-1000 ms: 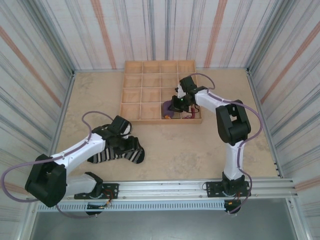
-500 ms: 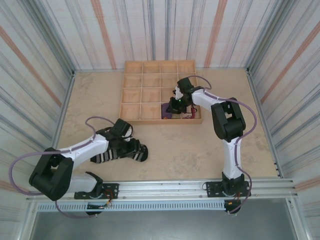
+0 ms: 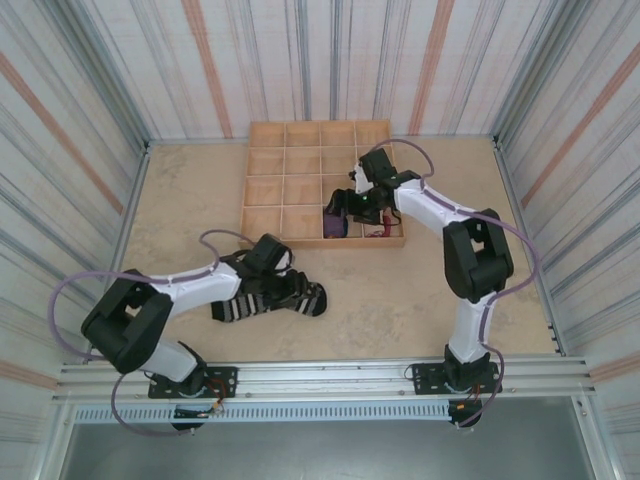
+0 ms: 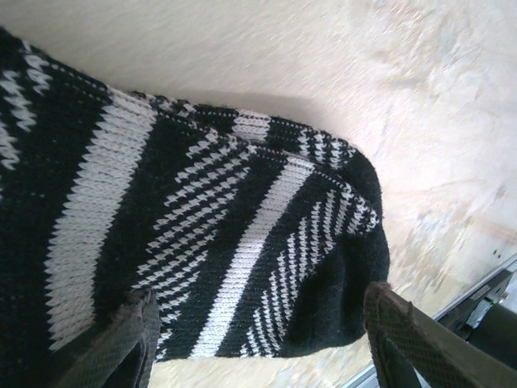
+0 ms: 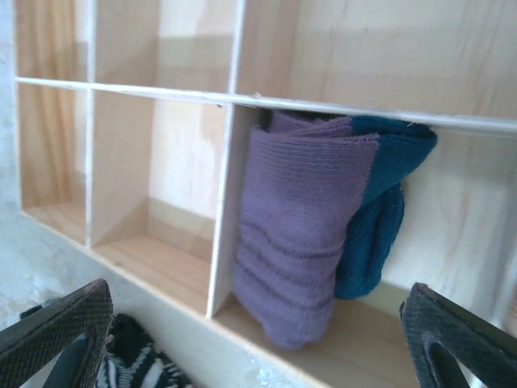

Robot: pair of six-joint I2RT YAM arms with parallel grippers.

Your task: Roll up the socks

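From above, a pale, mottled tabletop sits boxed in by striped corrugated walls, with a metal rail along the near edge where both arms are bolted. A shallow wooden tray divided into square compartments lies toward the far side. The striped sock, black and white, lies flat on the table near the left arm's base, and the left gripper is down on its toe end. The right gripper hovers over the tray's nearest row, just above the purple sock, which sits in the third compartment from the left. A small reddish thing lies in the compartment to its right, too small to make out. At the left wrist, the striped sock spreads across the table, its dark rounded end lying between the two fingers, which stand wide apart on either side of it without pinching it. At the right wrist, the purple sock stands rolled against a thin divider of the tray, its teal end folded over behind. The right gripper's fingers are spread wide with nothing between them, and the sock lies just beyond them, untouched.
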